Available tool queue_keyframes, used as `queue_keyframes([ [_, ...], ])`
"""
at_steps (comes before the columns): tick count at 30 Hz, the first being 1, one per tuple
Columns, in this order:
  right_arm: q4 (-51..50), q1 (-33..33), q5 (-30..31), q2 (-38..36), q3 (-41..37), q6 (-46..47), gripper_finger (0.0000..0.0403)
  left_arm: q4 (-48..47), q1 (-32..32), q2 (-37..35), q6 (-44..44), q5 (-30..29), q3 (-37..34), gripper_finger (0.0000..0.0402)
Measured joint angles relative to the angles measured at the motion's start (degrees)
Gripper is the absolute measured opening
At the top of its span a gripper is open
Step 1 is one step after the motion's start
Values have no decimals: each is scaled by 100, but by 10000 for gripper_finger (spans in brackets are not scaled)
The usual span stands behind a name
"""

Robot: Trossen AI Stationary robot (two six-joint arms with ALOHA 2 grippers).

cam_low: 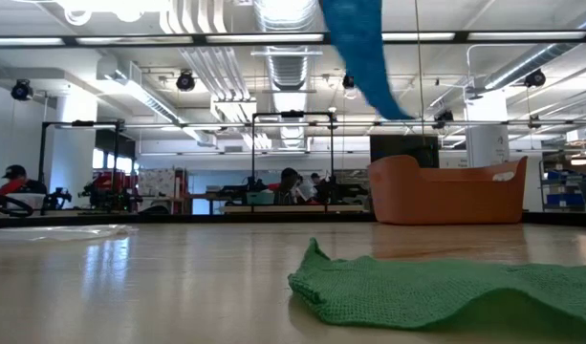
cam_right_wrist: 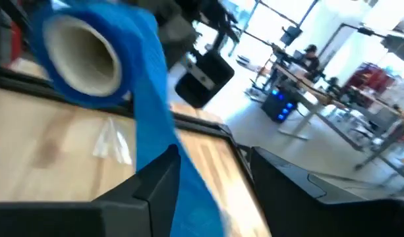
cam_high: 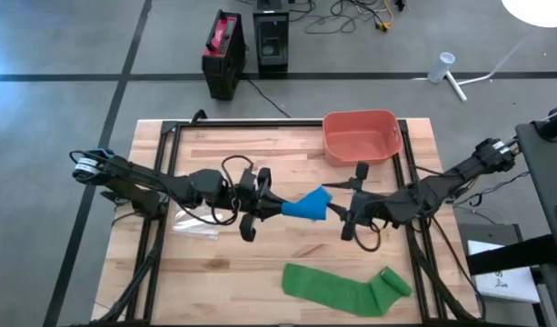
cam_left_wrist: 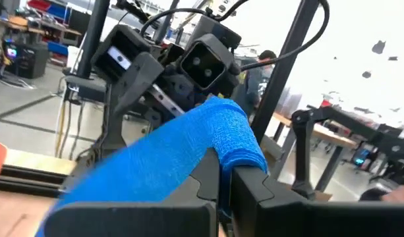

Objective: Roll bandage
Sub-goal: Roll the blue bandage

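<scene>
My left claw [cam_high: 260, 205] is clamped shut on the roll end of the blue bandage [cam_high: 307, 205], held in the air over the middle of the desk [cam_high: 260, 272]. From the roll, a loose blue strip runs across to my right claw [cam_high: 343, 211], whose fingers stand apart with the strip passing between them; I cannot tell whether they pinch it. The roll's pale cardboard core [cam_right_wrist: 80, 49] faces my right wrist camera. Around me lie other things: an orange tub [cam_high: 362, 138] near the desk's far edge, towards the right corner; a green bandage [cam_high: 346, 287], partly unrolled, flat along the near edge on the right; and a clear plastic wrapper [cam_high: 194, 227] towards the left edge, below my left arm. Nothing lies on the desk directly under the blue strip.
</scene>
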Motion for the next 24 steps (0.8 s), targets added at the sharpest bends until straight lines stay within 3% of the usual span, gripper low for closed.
queue_keyframes([
  [6, 16, 46, -1401, -21, 0, 20, 191, -4, -2, 0, -513, -4, -4, 2],
  [15, 582, -78, -665, 318, 0, -355, 165, -19, -84, 0, -811, -32, -22, 2],
  [19, 623, -96, -470, 361, 0, -620, 120, -17, -147, 0, -951, -32, -23, 2],
  [24, 771, -94, -485, 361, 0, -1295, 18, -65, -171, 22, -1068, -30, -24, 2],
])
